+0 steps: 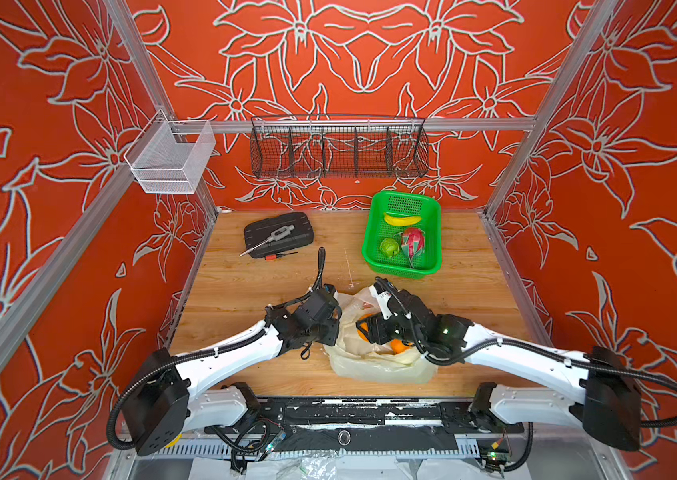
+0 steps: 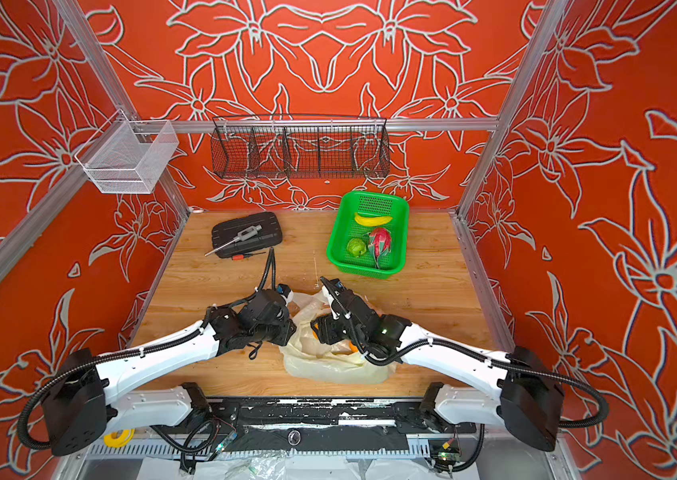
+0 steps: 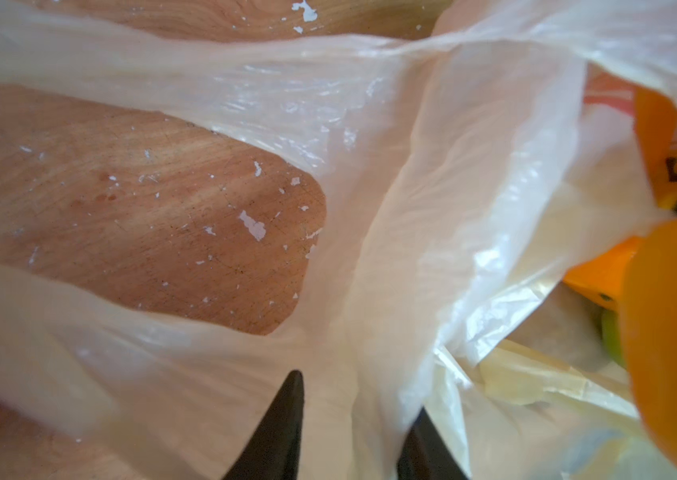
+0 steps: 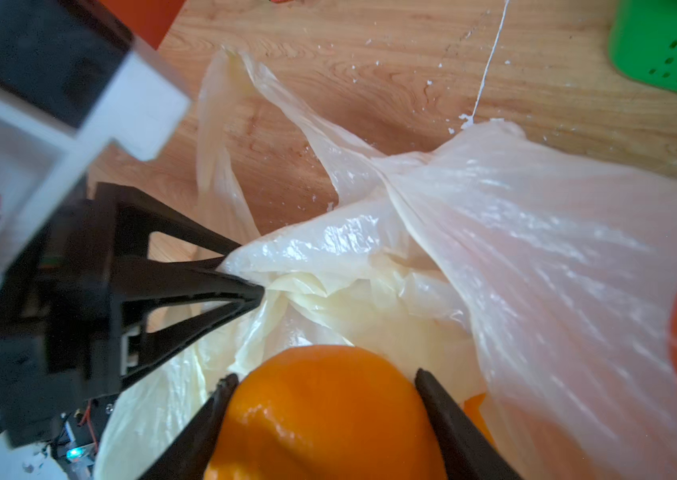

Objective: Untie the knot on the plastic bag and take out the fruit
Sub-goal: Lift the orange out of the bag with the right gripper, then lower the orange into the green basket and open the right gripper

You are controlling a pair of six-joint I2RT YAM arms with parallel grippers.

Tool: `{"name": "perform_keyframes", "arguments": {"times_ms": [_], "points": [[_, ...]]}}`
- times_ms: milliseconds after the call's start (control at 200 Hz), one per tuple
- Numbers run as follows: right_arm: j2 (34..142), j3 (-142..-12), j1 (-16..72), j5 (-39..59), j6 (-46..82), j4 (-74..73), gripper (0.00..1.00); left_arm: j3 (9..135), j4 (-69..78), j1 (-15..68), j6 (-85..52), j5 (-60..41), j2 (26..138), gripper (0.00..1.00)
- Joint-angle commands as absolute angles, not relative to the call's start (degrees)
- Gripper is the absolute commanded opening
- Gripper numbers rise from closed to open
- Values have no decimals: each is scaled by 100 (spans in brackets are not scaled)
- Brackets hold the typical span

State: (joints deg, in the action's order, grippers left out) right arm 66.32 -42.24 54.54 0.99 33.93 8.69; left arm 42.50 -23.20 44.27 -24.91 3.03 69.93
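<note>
Red floral walls (image 1: 58, 187) box in a wooden tabletop (image 1: 245, 291) flecked with white scuffs. Pale plastic bag (image 1: 374, 365) lies slumped near the front edge, between the two arms. Green basket (image 1: 437, 232) sits well apart at the back right and holds a banana (image 1: 402, 219), a dragon fruit (image 1: 412, 245) and a green fruit (image 1: 389, 247).

Bag's long axis runs front to back: closed bottom toward the robot's base, mouth toward the far wall and tipped upward. No knot visible. One handle loop (image 4: 216, 145) lies slack on the wood beyond the gaping mouth, so the bag is judged untied, with emptying under way.

Right gripper (image 4: 326, 376): wide, jaws pressed to both flanks of an orange (image 4: 320, 415) at the bag's mouth. More orange shows beneath, partly hidden.

Left gripper (image 4: 251, 270): narrow, with a fold of the bag's rim between the jaws. Cannot tell whether it bites or merely brackets.

Step in hand, as read: draw the orange out.
- Lift along the bag's axis, up and out through the mouth, not sideways into the film.
- Left side should pin the rim back and low so the bag does not ride up.
- The round, slick fruit may slip, so hold at its widest girth and move slowly toward the basket.
</note>
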Motion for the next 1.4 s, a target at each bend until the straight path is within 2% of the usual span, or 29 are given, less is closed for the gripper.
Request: {"name": "perform_keyframes", "arguments": {"times_ms": [0,340,555,721,1026,1236,1396], "points": [[6279,-4332,5394,-143,3613,736,57,4377,-2402,4448,-2417,554,6953,42],[6417,-4720,4831,520,3785,556,58,4387,-2445,4430,-2089,777,6943,41],[6587,-5064,4206,396,3933,597,57,4276,-2385,4399,-1860,910,6936,45],[7160,-5658,3606,116,3504,764,57,4211,-2402,4395,-1822,938,6527,53],[8887,-7178,2647,119,2779,1136,56,4462,-2575,4395,-1707,687,5700,67],[10068,-8216,2188,261,2551,1251,55,4614,-2565,4394,-1720,447,5212,81],[10892,-8995,1979,150,2465,1313,55,4554,-2541,4397,-1797,574,5012,96]]}}
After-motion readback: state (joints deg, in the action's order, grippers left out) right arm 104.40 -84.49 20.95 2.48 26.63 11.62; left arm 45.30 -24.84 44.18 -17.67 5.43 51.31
